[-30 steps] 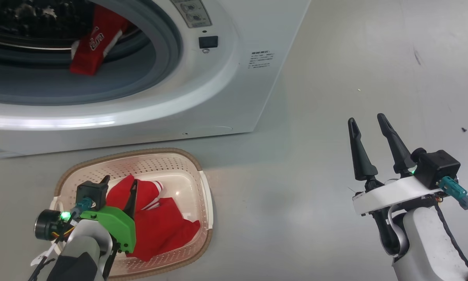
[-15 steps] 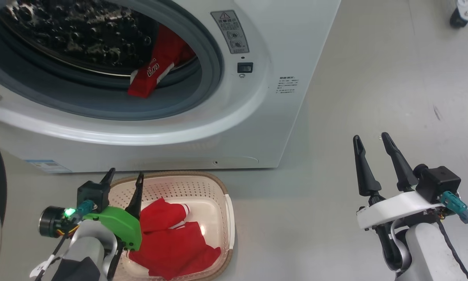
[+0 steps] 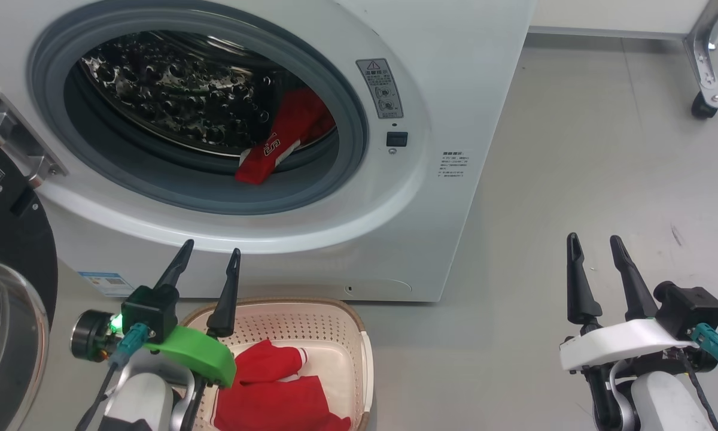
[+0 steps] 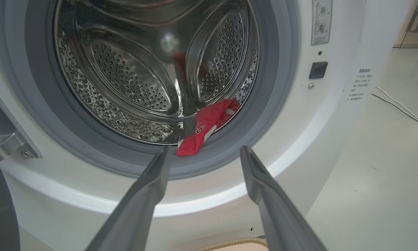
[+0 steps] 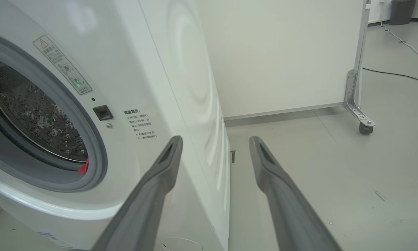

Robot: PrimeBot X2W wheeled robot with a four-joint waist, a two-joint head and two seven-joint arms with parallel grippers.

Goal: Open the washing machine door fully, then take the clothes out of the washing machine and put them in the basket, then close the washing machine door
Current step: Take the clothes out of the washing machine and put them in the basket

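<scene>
One red garment (image 3: 273,152) with white trim and lettering lies at the lower right of the drum mouth. Its end is draped over the steel lip onto the grey rubber ring (image 3: 350,114). More red clothes (image 3: 269,395) lie crumpled in the basket (image 3: 311,320), which sits on the floor just before the washing machine (image 3: 472,90), below the mouth. The door (image 3: 18,257) is swung wide to the left on a metal hinge (image 3: 12,140), so nothing blocks the round mouth. Its rim is glossy black and its glass bowl is clear.

The drum (image 3: 167,90) is shiny pierced steel with raised paddles. The basket is cream plastic with perforated walls and a brown woven-look rim.

The left claw (image 3: 212,247) hangs above the basket's left side. Its two dark tapered fingers are spread wide with nothing between them, and they point at the lower edge of the mouth (in its wrist view the garment lies just above the gap). The right claw (image 3: 593,237), likewise spread and empty, stands to the right of the machine's front corner over bare grey floor (image 3: 574,179).

That side is roomy. Farther back a white panel (image 5: 282,52) stands on a metal leg with a caster (image 3: 700,111). A thin cable (image 4: 397,104) lies on the floor beyond the machine.
</scene>
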